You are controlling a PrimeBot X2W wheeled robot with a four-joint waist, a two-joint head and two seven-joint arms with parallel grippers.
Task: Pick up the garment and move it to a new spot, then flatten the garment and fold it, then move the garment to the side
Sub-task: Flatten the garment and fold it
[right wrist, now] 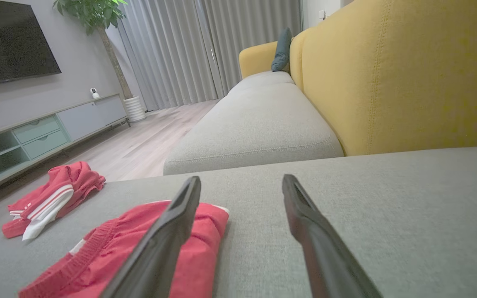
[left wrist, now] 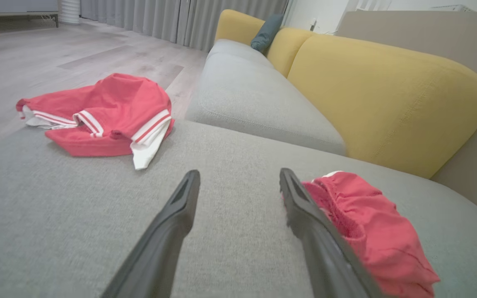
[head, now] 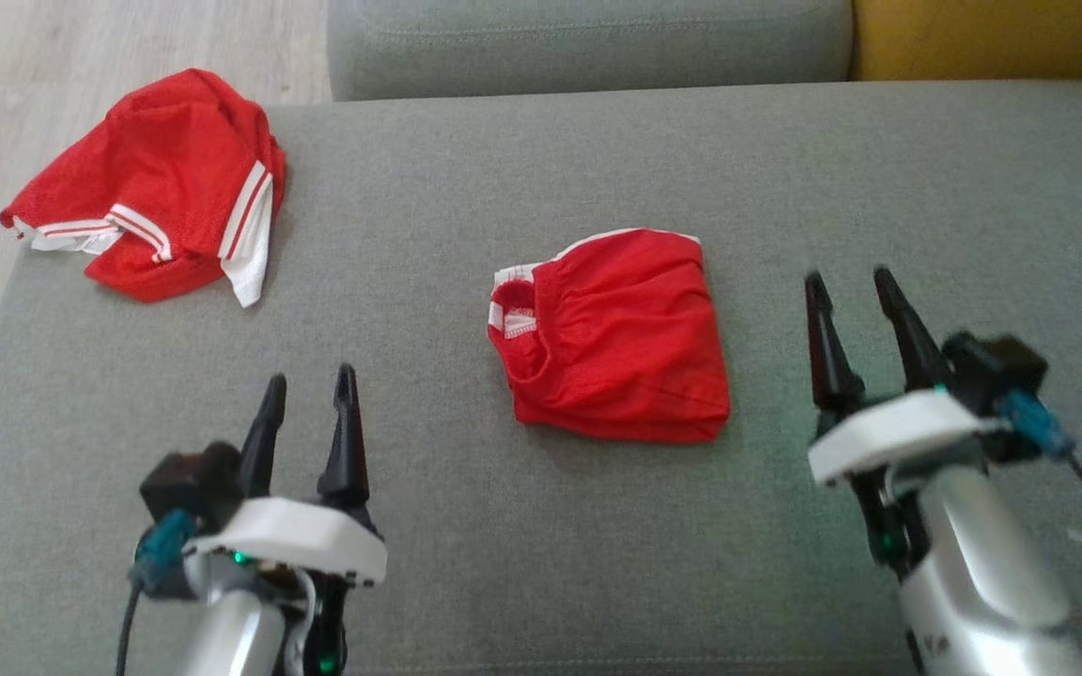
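A folded red garment (head: 614,338) with a white-trimmed waistband lies in the middle of the grey cushion (head: 466,188). The left wrist view has it low on the right (left wrist: 371,231); in the right wrist view it sits at lower left (right wrist: 139,248). A second red garment (head: 161,178) with white striped trim lies crumpled at the cushion's far left corner (left wrist: 106,111) (right wrist: 52,198). My left gripper (head: 311,376) (left wrist: 239,173) hovers open and empty to the left of the folded piece. To that piece's right, my right gripper (head: 849,275) (right wrist: 242,178) is open and empty too.
Beyond the cushion's far edge runs a grey sofa seat (head: 588,42) with a yellow backrest (left wrist: 379,95). The wooden floor (head: 81,56) drops off past the left edge, right beside the crumpled garment. A TV cabinet (right wrist: 44,128) stands across the room.
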